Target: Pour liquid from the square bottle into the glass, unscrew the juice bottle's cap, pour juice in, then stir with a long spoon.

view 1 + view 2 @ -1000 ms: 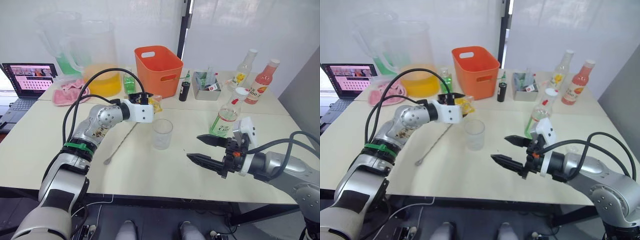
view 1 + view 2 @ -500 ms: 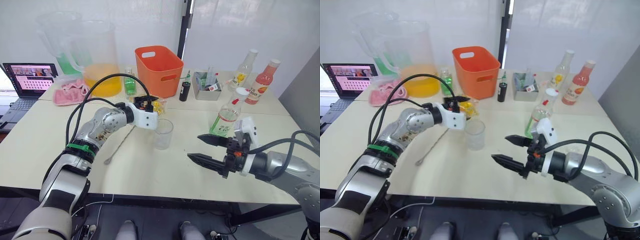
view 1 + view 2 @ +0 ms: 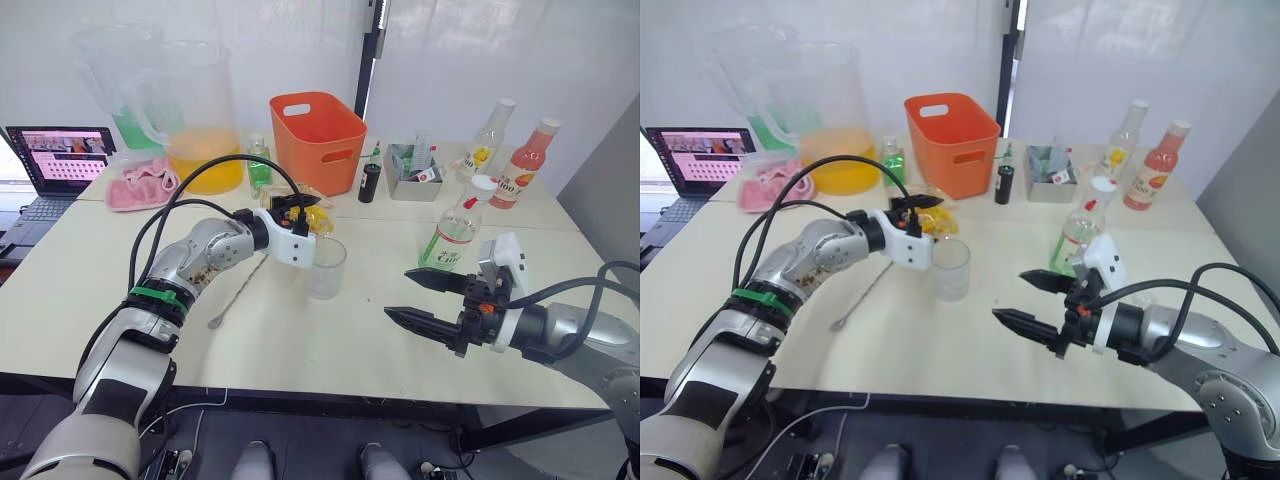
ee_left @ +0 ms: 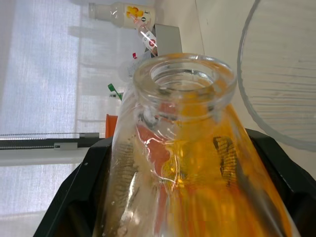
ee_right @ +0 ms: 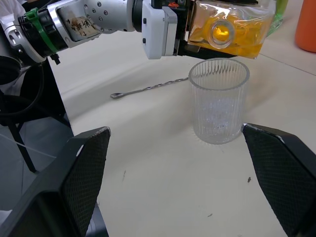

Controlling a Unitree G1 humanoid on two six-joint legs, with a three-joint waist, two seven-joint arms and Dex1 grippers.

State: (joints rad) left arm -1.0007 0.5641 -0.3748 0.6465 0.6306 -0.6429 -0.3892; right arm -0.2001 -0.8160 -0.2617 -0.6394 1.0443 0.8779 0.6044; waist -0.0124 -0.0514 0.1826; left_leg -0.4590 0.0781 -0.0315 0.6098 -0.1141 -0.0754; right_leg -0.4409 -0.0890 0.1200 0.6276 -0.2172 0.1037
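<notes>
Left claw [image 3: 300, 212] clamped on square bottle [image 5: 228, 30], tipped on side, open mouth just above rim of glass [image 3: 326, 268]; yellow liquid inside bottle. Glass upright on worktop [image 3: 300, 340], centre. Right claw [image 3: 418, 299] fingers wide apart, hovers over worktop right of glass, holds nothing. Juice bottle [image 3: 456, 228] upright, capped, behind right claw. Long spoon [image 3: 240, 288] flat on worktop, left of glass, under left arm.
</notes>
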